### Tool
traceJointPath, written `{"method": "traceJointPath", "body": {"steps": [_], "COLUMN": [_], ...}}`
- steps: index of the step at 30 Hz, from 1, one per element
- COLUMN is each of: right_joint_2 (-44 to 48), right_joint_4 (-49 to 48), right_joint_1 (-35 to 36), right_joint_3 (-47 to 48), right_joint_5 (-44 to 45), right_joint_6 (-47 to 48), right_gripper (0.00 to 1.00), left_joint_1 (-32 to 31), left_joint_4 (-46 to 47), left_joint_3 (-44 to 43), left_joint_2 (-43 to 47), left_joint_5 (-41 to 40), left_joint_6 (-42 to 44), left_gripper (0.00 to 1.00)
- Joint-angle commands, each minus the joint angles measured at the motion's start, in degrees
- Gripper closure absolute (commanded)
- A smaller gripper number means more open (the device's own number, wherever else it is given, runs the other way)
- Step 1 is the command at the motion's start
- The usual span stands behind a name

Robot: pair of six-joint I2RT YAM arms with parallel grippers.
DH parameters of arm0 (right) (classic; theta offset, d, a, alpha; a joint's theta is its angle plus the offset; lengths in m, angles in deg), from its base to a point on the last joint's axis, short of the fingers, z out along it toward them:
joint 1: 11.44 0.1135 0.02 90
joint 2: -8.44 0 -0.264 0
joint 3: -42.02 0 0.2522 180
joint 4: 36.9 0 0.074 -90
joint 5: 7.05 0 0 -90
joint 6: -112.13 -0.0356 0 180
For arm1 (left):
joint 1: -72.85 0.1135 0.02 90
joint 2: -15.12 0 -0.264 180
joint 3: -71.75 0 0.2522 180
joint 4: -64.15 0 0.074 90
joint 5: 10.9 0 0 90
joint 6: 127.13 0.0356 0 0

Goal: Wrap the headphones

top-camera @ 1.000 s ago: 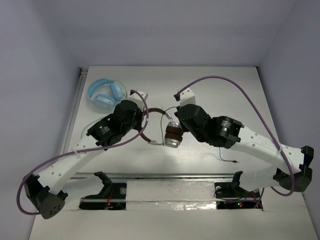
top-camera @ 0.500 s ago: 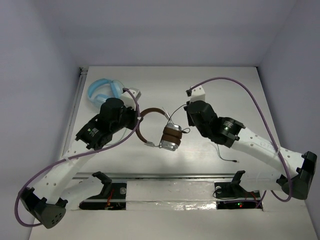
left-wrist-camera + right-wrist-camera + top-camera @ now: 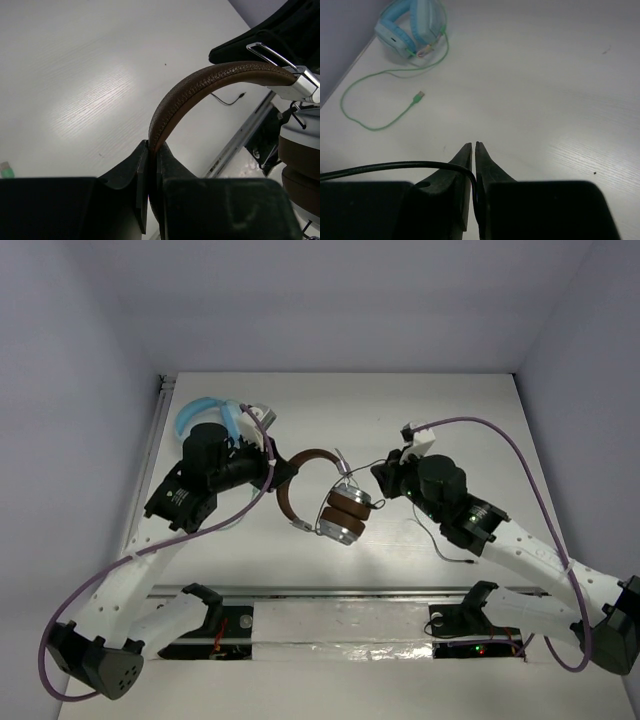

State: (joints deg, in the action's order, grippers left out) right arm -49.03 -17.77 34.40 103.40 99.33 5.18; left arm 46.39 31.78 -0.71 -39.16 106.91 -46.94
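The white desk is walled on its left, far and right sides, with a silvery strip along its near edge. Its widest open stretch lies in the far right part, beyond the right arm. The left arm reaches in from the near left corner, and its bulk covers part of the light blue headphones, which lie close to the far left corner. The headphones are in the middle of the desk, between the two arms. The crown of the brown headband points toward the left arm. The two ear cups are folded together at the end toward the near edge, so the long axis runs diagonally, from far left to near right. Whether the cups rest on the desk cannot be made out. The left pincer is clamped narrow on the left side of the headband. The right pincer is pinched almost closed on the thin black cable; the actual contact is hidden behind its finger. The cable's plug lies on the desk near the right arm, and the stretch between is hard to follow. The green cable loops loosely near the left edge.
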Motion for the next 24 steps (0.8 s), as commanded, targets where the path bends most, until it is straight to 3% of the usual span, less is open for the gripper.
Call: {"method": "traceJointPath", "body": {"steps": [1, 5, 8, 18, 24], "right_joint_2": [2.89, 4.30, 4.65, -2.20, -5.10], "right_joint_4": [-14.65, -22.38, -30.31, -40.78, -35.78], "right_joint_1": [-3.99, -5.33, -5.33, -5.33, -5.33], "right_joint_3": [-3.74, -8.40, -12.44, -17.37, -19.31], "right_joint_5": [-12.14, -24.08, -29.81, -34.40, -31.41], "right_joint_6": [-1.86, -4.40, -7.12, -12.84, -15.91], "right_gripper": [0.87, 0.85, 0.76, 0.66, 0.62], "left_joint_1": [0.88, 0.88, 0.88, 0.88, 0.88], "left_joint_4": [6.30, 9.46, 12.00, 13.43, 14.39], "left_joint_3": [-4.76, -6.16, -7.39, -16.17, -18.47], "left_joint_2": [-0.03, 0.32, 0.84, 0.14, -0.30], "left_joint_5": [9.00, 8.75, 6.65, 0.41, -7.32], "left_joint_6": [-3.64, -6.80, -10.05, -17.09, -19.11], "left_gripper": [1.00, 1.00, 1.00, 1.00, 1.00]}}
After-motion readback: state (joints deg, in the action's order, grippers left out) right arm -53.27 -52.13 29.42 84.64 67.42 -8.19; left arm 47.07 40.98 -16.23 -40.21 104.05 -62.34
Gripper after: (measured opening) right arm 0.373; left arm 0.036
